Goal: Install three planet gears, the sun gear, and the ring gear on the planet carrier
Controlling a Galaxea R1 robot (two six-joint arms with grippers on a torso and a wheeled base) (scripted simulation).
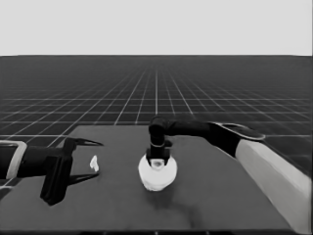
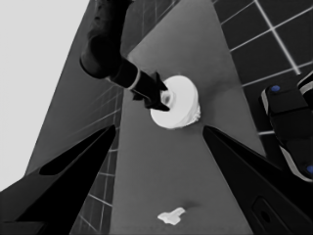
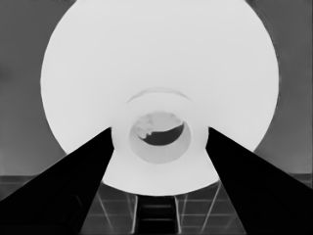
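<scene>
The ring gear, the larger round part (image 1: 157, 174), is held mid-table just above a white stack; the planet carrier and planet gears are hidden beneath it. My right gripper (image 1: 158, 161) points straight down at its raised hub (image 3: 159, 161). The fingers grip the hub by its sides. The same part shows far off as a thick white disc (image 2: 178, 105) with the right gripper (image 2: 164, 98) on it. My left gripper (image 1: 99, 158) waits open over the table's left end, holding nothing.
A thin white piece (image 1: 94, 163) lies on the table between the left fingers, seen also as the sliver (image 2: 171, 215). Dark machinery with blue lights (image 2: 288, 127) stands past the table's edge. The right arm's pale part (image 1: 279, 176) crosses the table's right side.
</scene>
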